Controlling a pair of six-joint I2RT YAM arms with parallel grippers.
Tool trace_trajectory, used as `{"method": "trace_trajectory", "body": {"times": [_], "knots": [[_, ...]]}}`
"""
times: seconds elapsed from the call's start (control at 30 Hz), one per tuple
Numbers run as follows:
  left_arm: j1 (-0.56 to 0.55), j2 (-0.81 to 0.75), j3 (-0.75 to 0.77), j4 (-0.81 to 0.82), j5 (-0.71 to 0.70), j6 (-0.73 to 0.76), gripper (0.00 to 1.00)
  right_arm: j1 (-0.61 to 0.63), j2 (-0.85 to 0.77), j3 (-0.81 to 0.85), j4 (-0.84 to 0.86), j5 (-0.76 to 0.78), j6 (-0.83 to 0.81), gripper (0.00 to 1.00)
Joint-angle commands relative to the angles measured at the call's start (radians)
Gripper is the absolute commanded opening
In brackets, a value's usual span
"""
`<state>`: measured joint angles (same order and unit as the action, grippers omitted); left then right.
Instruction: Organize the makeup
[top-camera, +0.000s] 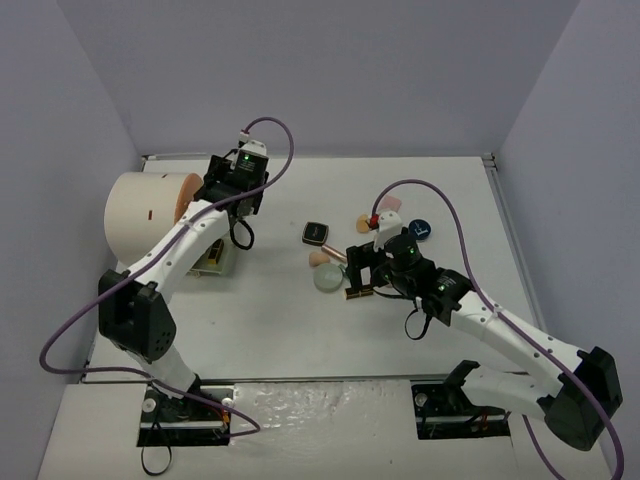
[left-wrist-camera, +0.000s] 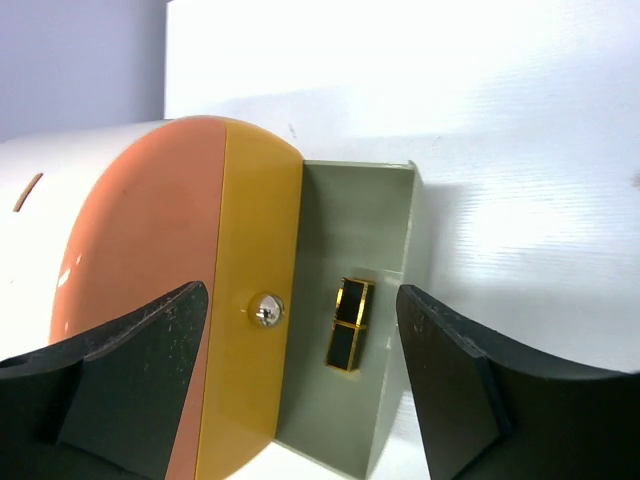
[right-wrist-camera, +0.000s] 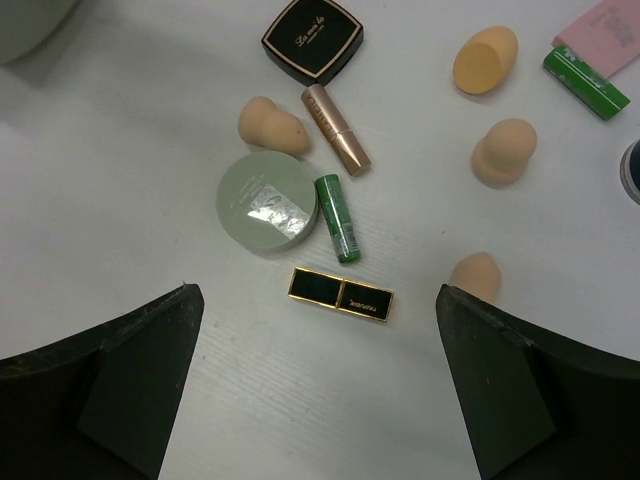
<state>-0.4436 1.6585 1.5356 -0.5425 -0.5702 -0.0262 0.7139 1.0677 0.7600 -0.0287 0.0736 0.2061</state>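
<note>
In the left wrist view, a black-and-gold lipstick (left-wrist-camera: 350, 323) lies in the grey-green drawer (left-wrist-camera: 360, 220) of the cream cylinder (top-camera: 150, 215). My left gripper (left-wrist-camera: 300, 390) hangs open above it, holding nothing. My right gripper (right-wrist-camera: 315, 390) is open over another black-and-gold lipstick (right-wrist-camera: 340, 294) on the table. Just beyond it lie a pale green disc (right-wrist-camera: 268, 201), a green tube (right-wrist-camera: 338, 217), a rose-gold lipstick (right-wrist-camera: 336, 129), a black square compact (right-wrist-camera: 312, 38) and several peach sponges (right-wrist-camera: 503, 151).
The cylinder's orange front (left-wrist-camera: 150, 250) with a yellow edge and a metal knob (left-wrist-camera: 265, 311) stands left of the lipstick. A pink pad (right-wrist-camera: 605, 22), a second green tube (right-wrist-camera: 586, 82) and a dark round compact (top-camera: 420, 230) lie at the far right of the cluster.
</note>
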Motion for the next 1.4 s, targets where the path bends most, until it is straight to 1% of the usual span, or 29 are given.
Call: {"method": "trace_trajectory", "body": {"times": [0.0, 0.1, 0.17, 0.3, 0.43, 0.53, 0.67, 0.87, 1.23, 1.37], "knots": [[-0.013, -0.134, 0.076, -0.088, 0.140, -0.091, 0.76, -0.004, 0.029, -0.010, 0.037, 0.049, 0.069, 1.00], [-0.028, -0.212, 0.078, -0.126, 0.240, -0.141, 0.81, -0.004, 0.062, -0.024, 0.036, 0.054, 0.107, 0.99], [-0.033, -0.271, 0.050, -0.139, 0.302, -0.173, 0.85, -0.004, 0.088, -0.032, 0.033, 0.059, 0.136, 0.99], [-0.033, -0.407, -0.074, -0.141, 0.380, -0.222, 0.93, -0.003, 0.134, -0.058, 0.032, 0.097, 0.206, 1.00], [-0.033, -0.513, -0.216, -0.128, 0.412, -0.245, 0.97, -0.003, 0.166, -0.079, 0.032, 0.113, 0.255, 1.00], [-0.033, -0.584, -0.350, -0.100, 0.427, -0.256, 0.97, -0.001, 0.203, -0.084, 0.032, 0.118, 0.274, 1.00], [-0.032, -0.618, -0.459, -0.064, 0.435, -0.271, 0.97, 0.003, 0.251, -0.075, 0.040, 0.120, 0.292, 1.00], [-0.030, -0.628, -0.528, -0.036, 0.454, -0.281, 0.97, 0.016, 0.330, -0.067, 0.072, 0.140, 0.302, 1.00], [-0.027, -0.618, -0.526, -0.045, 0.449, -0.267, 0.97, 0.065, 0.403, -0.044, 0.119, 0.143, 0.290, 1.00], [-0.024, -0.621, -0.528, -0.048, 0.447, -0.267, 0.97, 0.070, 0.431, -0.033, 0.124, 0.170, 0.288, 1.00]]}}
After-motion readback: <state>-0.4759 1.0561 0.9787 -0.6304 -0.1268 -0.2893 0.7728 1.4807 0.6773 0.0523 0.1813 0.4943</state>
